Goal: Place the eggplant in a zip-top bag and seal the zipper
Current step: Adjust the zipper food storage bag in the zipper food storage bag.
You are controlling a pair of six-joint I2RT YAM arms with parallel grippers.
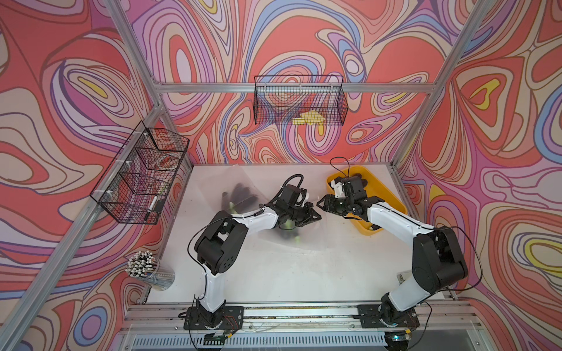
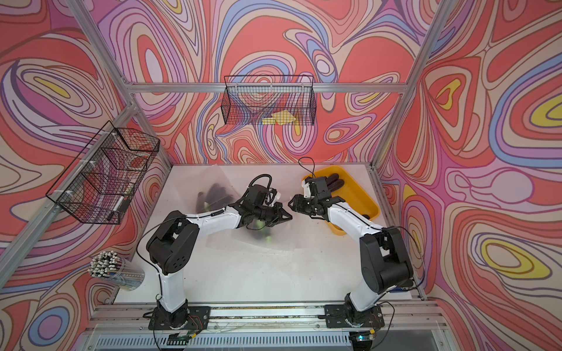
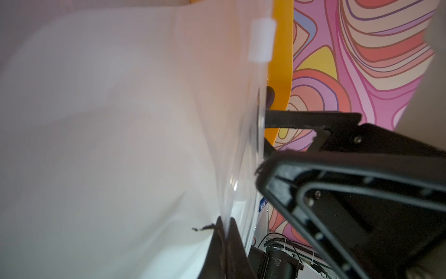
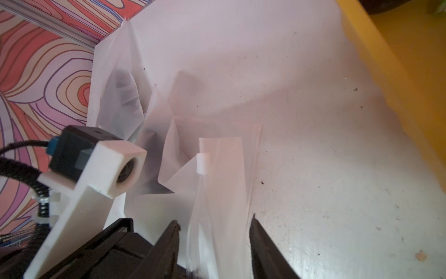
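A clear zip-top bag (image 1: 292, 240) lies mid-table, and a dark eggplant (image 1: 286, 232) with a green stem shows through it. My left gripper (image 1: 318, 216) is shut on the bag's zipper edge (image 3: 241, 169), its fingertips (image 3: 220, 232) pinching the plastic. The white slider (image 3: 261, 39) sits further along that edge. My right gripper (image 1: 319, 203) faces the left one. In the right wrist view this gripper (image 4: 214, 221) is open, its jaws standing on either side of the zipper strip (image 4: 217, 193) without touching it. The slider (image 4: 202, 164) lies just ahead of them.
A yellow tray (image 1: 386, 194) at the back right holds more eggplants (image 2: 334, 180). Another translucent bag (image 1: 240, 196) with dark eggplants lies at the back left. Wire baskets (image 1: 143, 173) (image 1: 299, 100) hang on the walls. A cup of pens (image 1: 146, 267) stands front left.
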